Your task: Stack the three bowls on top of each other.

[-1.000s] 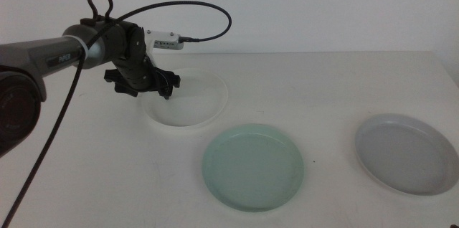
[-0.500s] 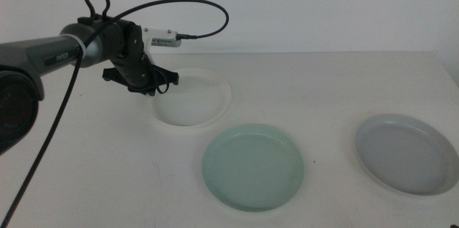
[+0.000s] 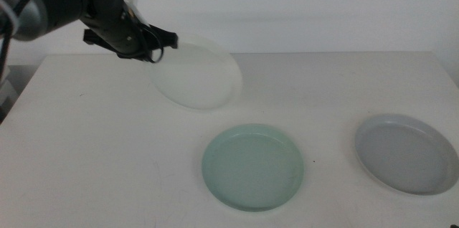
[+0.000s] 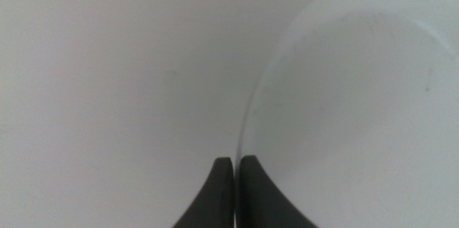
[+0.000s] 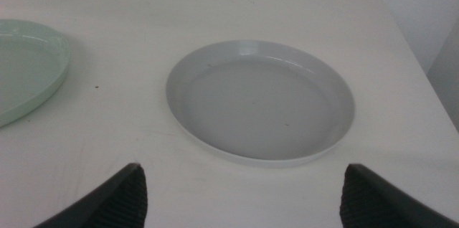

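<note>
I see the left gripper (image 3: 152,50) at the far left of the table (image 3: 86,149), raised above the surface, with its jaws pinched on the rim of the white bowl (image 3: 197,70). In the left wrist view the two dark jaws stand pressed almost together on that rim, the left gripper (image 4: 234,167) holding the white bowl (image 4: 358,113) by its edge. The white bowl is lifted and tilted, its held side higher and its far side dipping toward the table; I cannot tell whether the low edge touches the surface.

I note the mint green bowl (image 3: 252,166) lying flat on the table, near the middle and closer to the camera than the white bowl, apart from it. The light grey bowl (image 3: 406,153) lies flat at the right side, well apart from the green one.

From the right wrist view I observe the right gripper (image 5: 240,199) hanging over the near right part of the table with its jaws spread wide, holding nothing. The light grey bowl (image 5: 262,101) sits just beyond those jaws, and the edge of the mint green bowl (image 5: 29,70) shows at the side. No bowl is on another.
</note>
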